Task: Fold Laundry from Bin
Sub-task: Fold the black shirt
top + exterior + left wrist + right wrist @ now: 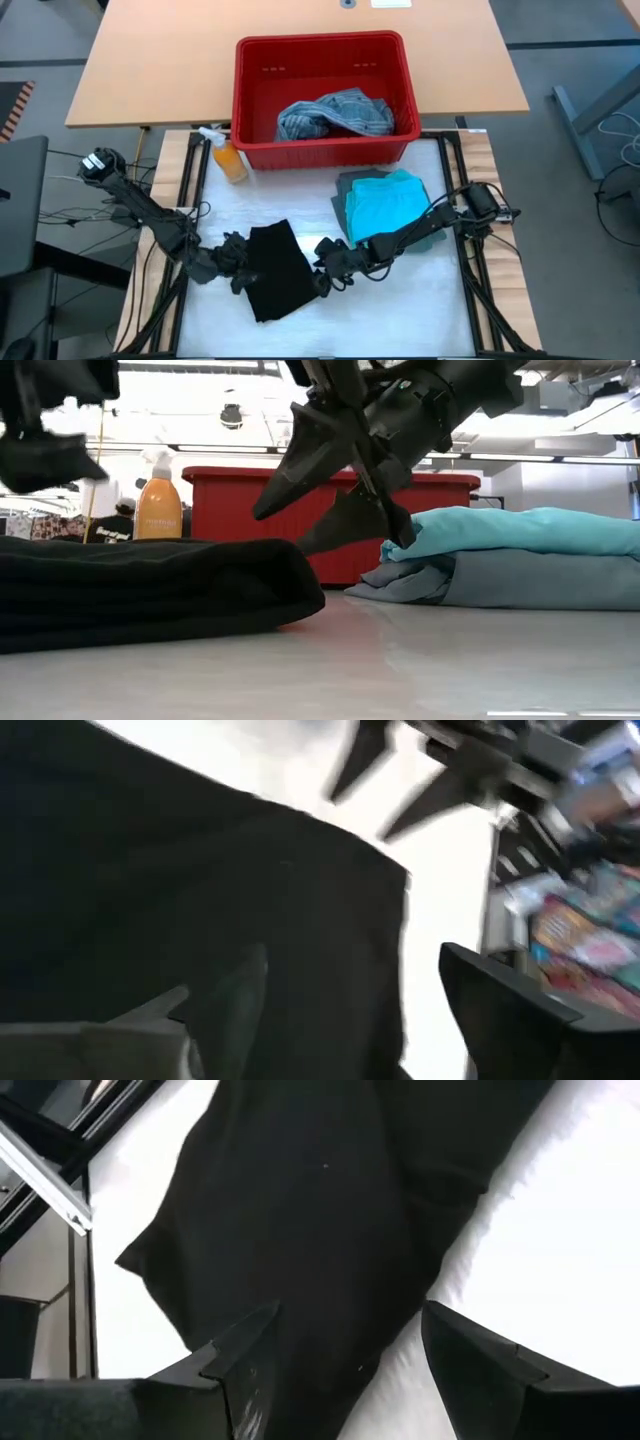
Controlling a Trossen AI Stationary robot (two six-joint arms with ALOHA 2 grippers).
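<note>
Tabletop [420, 300], white work surface: we note three laundry positions on or by it. Red bin [250, 90] stands at the far edge, with one mottled blue-grey garment [335, 113] lying inside, not yet taken out. Orange spray bottle [226, 156] sits just outside the bin's near-left corner.

Folded stack right of centre: turquoise garment [385, 205] on top of the grey-green garment [345, 190], edges roughly aligned, seen layered in the low view.

Black garment [275, 270] lies folded on the near-centre tabletop, between the two arms. In the low view it reads as a thick, flat bundle with a rounded fold edge.

Left pincer [236, 262] sits at the black garment's left edge, fingers spread, nothing held. Right pincer [330, 268] hovers at its right edge, fingers likewise spread and clear of the cloth; the low view shows it raised off the surface.

Judgement: the black fold looks essentially done. To finish well, we would lift both pincers straight up so no cloth drags open, then pinch the bundle from both sides low at the fold and carry it level onto the turquoise stack. Risk: a snagged layer unfolding.
</note>
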